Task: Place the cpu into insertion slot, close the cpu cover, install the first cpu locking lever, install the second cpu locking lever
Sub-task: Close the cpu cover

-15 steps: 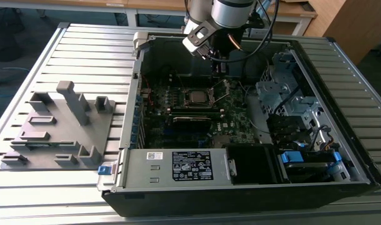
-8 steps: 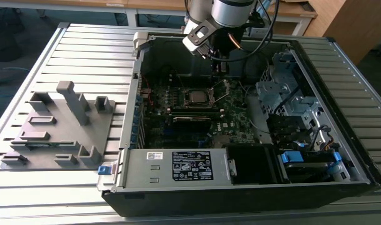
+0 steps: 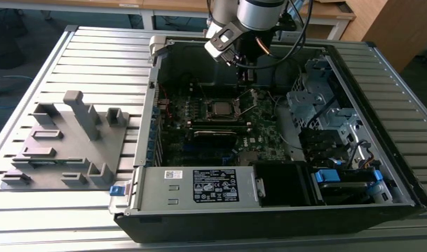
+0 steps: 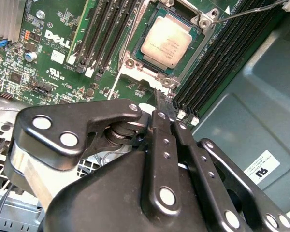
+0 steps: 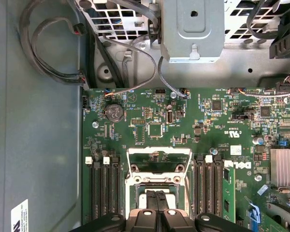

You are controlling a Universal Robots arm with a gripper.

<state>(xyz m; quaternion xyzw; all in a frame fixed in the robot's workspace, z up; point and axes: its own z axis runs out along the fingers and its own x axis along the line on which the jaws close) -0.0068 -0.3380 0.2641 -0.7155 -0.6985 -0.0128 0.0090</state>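
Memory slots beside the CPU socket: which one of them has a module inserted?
The one closest to the finned heatsink: it holds a green module, while the other slots look empty.

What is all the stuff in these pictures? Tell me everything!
table: one, grey slats, under everything
computer case: one, black, open, on the table
fixture tray: one, grey, at the exterior view's left of the case
motherboard: one, green, inside the case
power supply: one, grey, black label, inside the case
memory slots: several, black, both sides of the socket
insertion slot: one, metal-rimmed, on the motherboard
cpu: one, silver, sitting in the insertion slot
cpu cover: one, silver frame, at the slot's edge
robot arm: one, silver, above the case
claw: one, black, shut, over the slot
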